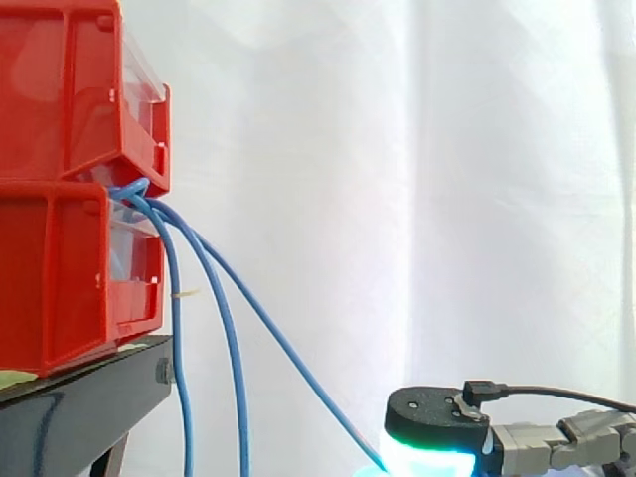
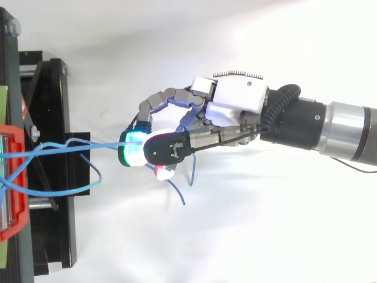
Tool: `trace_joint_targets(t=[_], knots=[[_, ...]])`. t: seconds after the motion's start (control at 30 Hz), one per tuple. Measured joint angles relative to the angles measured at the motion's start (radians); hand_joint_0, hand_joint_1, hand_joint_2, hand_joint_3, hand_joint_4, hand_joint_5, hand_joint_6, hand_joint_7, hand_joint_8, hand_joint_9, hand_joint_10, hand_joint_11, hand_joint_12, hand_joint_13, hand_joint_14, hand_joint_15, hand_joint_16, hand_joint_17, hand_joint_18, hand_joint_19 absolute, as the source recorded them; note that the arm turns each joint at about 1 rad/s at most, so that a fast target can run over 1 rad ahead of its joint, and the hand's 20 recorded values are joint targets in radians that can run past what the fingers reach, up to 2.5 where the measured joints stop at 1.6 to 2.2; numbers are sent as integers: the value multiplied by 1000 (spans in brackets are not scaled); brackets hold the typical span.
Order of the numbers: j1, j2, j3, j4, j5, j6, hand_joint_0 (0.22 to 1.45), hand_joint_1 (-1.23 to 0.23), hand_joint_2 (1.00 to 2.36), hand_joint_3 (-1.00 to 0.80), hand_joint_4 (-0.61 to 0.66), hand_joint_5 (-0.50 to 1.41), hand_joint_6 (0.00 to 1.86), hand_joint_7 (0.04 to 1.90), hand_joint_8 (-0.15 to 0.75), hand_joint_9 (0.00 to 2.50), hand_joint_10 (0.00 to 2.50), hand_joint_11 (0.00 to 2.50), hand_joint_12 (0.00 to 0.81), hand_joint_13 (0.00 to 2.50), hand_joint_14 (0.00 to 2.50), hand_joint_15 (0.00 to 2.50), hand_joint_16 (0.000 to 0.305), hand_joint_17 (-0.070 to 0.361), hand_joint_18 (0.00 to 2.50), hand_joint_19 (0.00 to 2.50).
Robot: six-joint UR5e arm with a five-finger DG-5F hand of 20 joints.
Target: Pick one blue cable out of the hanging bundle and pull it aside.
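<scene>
Hand point(image 2: 235, 106) is closed on one thin blue cable point(image 1: 298, 360), pinched between its glowing green pads point(image 2: 134, 150). I'd call this the pull-aside step. The cable runs taut and slanted from the stacked red plastic bins point(image 1: 60, 99) to the hand, apart from the two other blue cables point(image 1: 179, 348) hanging near the bins. Next move: draw sideways away from the bins with a firm pinch, since the cable is thin and likely to slip.

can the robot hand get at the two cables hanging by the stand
Probably not as is: the robot hand is pinching the pulled blue cable, so it's occupied. Open space lies between it and the hanging cables.
</scene>
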Motion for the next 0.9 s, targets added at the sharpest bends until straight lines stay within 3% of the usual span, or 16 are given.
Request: trace_joint_targets(t=[0.9], knots=[[0,0,0,0,0,0,474,-705,1731,-105,-284,-36,903,1036,241,1129,14,519,388,970,20,651,62,140,656,413]])
